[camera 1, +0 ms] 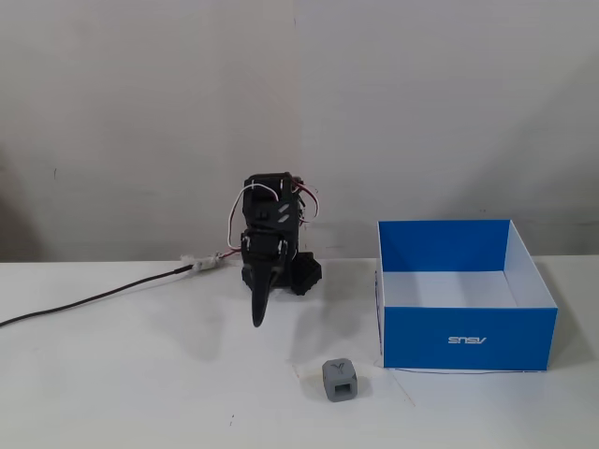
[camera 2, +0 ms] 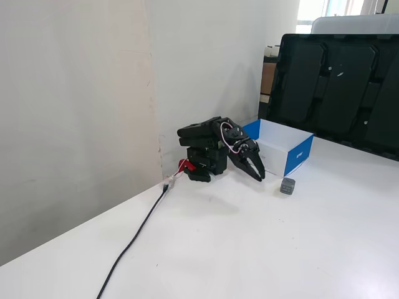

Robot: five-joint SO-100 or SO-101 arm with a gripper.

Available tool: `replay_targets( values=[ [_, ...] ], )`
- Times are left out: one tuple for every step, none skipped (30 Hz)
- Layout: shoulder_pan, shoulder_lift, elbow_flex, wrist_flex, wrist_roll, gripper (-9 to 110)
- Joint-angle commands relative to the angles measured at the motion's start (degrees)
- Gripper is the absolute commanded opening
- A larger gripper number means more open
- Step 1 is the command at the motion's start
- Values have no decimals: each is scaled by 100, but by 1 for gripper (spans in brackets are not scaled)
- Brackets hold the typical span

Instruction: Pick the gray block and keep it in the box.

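The gray block [camera 1: 340, 379] [camera 2: 287, 185] sits on the white table in both fixed views, just in front of the box's front left corner, with a dark recess on its front face. The blue box [camera 1: 465, 338] [camera 2: 300, 155], white inside, stands open with nothing seen in it. My black gripper [camera 1: 258, 318] [camera 2: 258, 176] hangs folded at the arm's base, fingertips pointing down just above the table, shut and empty. It is behind and to the left of the block in a fixed view [camera 1: 258, 318].
A black cable [camera 2: 134, 235] runs from the arm's base along the table to the left. A large black plastic panel stands behind the box. A white wall is close behind the arm.
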Motion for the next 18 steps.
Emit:
replay_targets(
  values=[
    [-97,949,-615,-149,-53,0],
    [-114,888,-694,-149,-79,0],
    [-141,677,-861,-141,-105,0],
    [-176,299,-1143,-123,-114,0],
    [-193,-53,-1441,-114,-123,0],
    [-211,-413,-1775,-35,-158,0],
    [-264,-914,-2197,114,-167,0],
    [-316,-1424,-2602,255,-167,0],
    [-378,-1758,-2865,334,-167,0],
    [-492,-1854,-2944,404,-193,0],
    [-633,-1854,-2997,492,-202,1],
    [-773,-1863,-3076,633,-202,5],
    [-896,-1898,-3182,738,-202,9],
    [-1011,-2013,-3305,809,-202,11],
    [-1160,-2268,-3437,905,-202,15],
    [-1230,-2619,-3595,984,-202,17],
    [-1266,-2874,-3647,1011,-202,19],
    [-1283,-2997,-3656,993,-202,22]
  ],
)
